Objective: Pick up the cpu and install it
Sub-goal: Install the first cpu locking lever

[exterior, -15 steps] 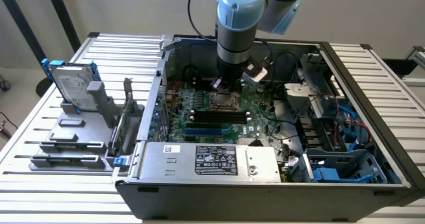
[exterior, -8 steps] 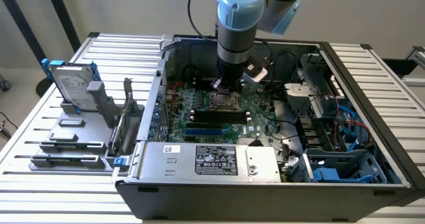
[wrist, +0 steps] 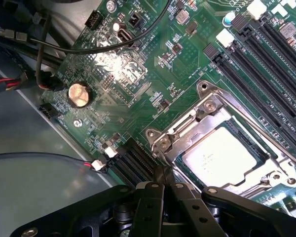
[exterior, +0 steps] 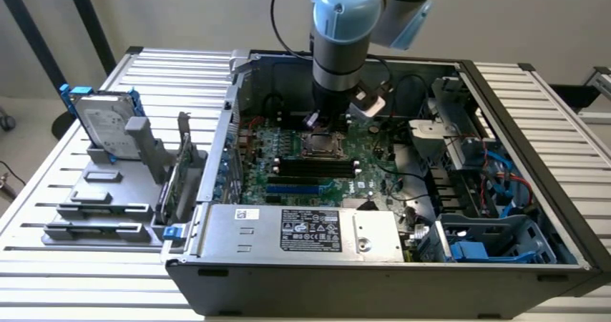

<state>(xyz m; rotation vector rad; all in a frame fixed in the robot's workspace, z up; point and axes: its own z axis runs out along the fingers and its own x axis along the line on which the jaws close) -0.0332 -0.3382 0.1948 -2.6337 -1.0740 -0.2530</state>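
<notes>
Open space above the cpu; socket frame rings it, memory slots flank it.

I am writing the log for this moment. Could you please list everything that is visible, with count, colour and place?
cpu: one, silver-grey, seated in the socket frame.
socket frame: one, metal, on the motherboard.
motherboard: one, green, inside the computer case.
coin battery: one, silver, on the motherboard.
computer case: one, dark grey, open, on the slatted table.
hard drive: one, silver with blue frame, upright in a grey holder, exterior view's left.
gripper: one, black, shut, beside the socket.
</notes>
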